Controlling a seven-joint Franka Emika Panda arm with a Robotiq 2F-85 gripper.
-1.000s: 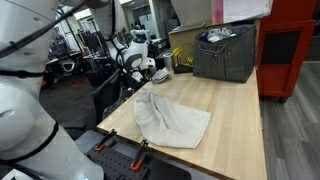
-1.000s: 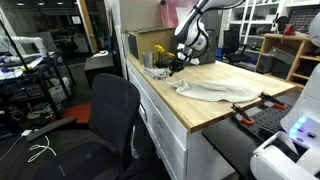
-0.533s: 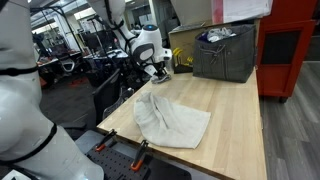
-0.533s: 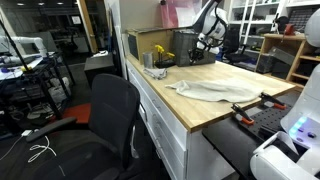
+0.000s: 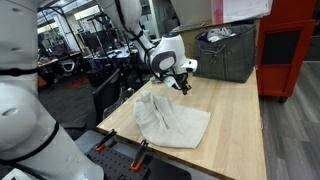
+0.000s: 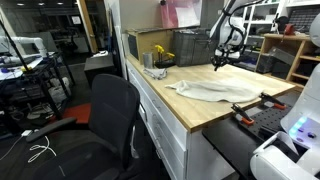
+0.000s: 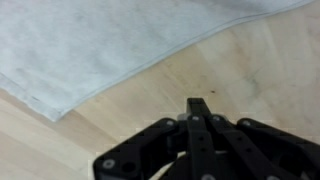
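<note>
Since the earlier frames, the gripper [image 5: 184, 86] has been carried away from the far end of the cloth [image 5: 170, 120] and across the table [image 5: 238, 125], toward the side where the bin [image 5: 225, 55] stands. The cloth has been left lying flat, with nothing lifted from it.

Exterior view, item by item:
- Gripper: held low over bare wood, just beside the far edge of the cloth. Its jaws are pressed together and nothing is seen between them.
- Cloth: pale grey, spread and slightly rumpled on the near part of the table, apart from the gripper.
- Bin: dark grey, filled, set at the far end of the table.
- Cabinet [image 5: 290, 50]: red, placed beyond the table's far corner.
- Clamp [image 5: 140, 148]: orange-handled, fixed at the near edge of the table.

Exterior view, from the opposite side:
- Gripper [image 6: 216, 63]: seen above the table [image 6: 200, 118], past the cloth [image 6: 205, 89]. Whether anything is touched cannot be told at this size.
- Cloth: laid near the table's front edge, flat.
- Chair [image 6: 105, 110]: black, drawn up beside the table.
- Bin [image 6: 192, 47]: set against the back of the table.

Wrist view:
- Gripper [image 7: 197, 104]: black fingers closed tight on each other and empty.
- Cloth [image 7: 110, 40]: filling the upper part of the picture, its hemmed edge running diagonally, clear of the fingertips.
- Table [image 7: 265, 70]: bare light wood shown directly under the fingers.
</note>
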